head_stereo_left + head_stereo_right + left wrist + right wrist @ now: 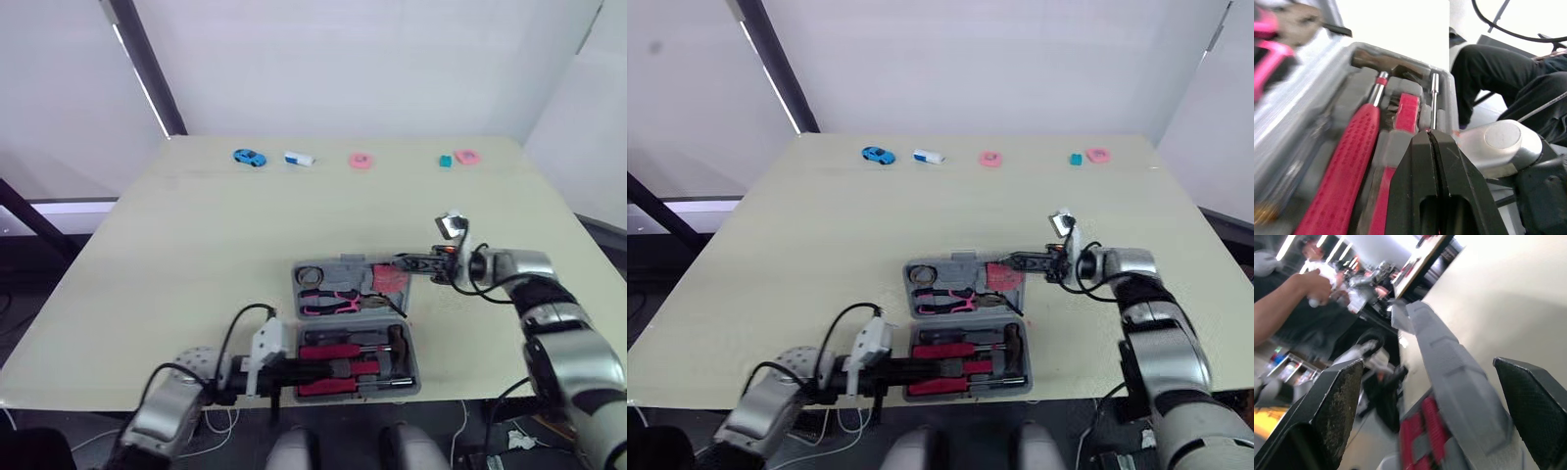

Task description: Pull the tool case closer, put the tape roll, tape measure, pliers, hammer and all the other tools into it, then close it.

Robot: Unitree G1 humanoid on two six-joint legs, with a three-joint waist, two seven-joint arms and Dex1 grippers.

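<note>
The grey tool case (pixel 416 364) lies open near the table's front edge. Its far half holds a tape roll (pixel 311 275), pink-handled pliers (pixel 328 302) and a red tape measure (pixel 390 279). In the near half lie the red-handled hammer (pixel 1347 161) and a screwdriver (pixel 1434 98). My left gripper (pixel 292 373) reaches into the near half from the left; its fingers (pixel 1415 161) are shut, tips beside the screwdriver shaft. Over the far half's right end, by the tape measure, my right gripper (pixel 409 264) is open, with the grey case wall (pixel 1449 367) between its fingers.
Along the table's far edge sit a blue toy car (pixel 249 157), a white and blue object (pixel 299 158), two pink pieces (pixel 361 161) and a teal piece (pixel 445 161). A person's arm (pixel 1283 308) appears beyond the table in the right wrist view.
</note>
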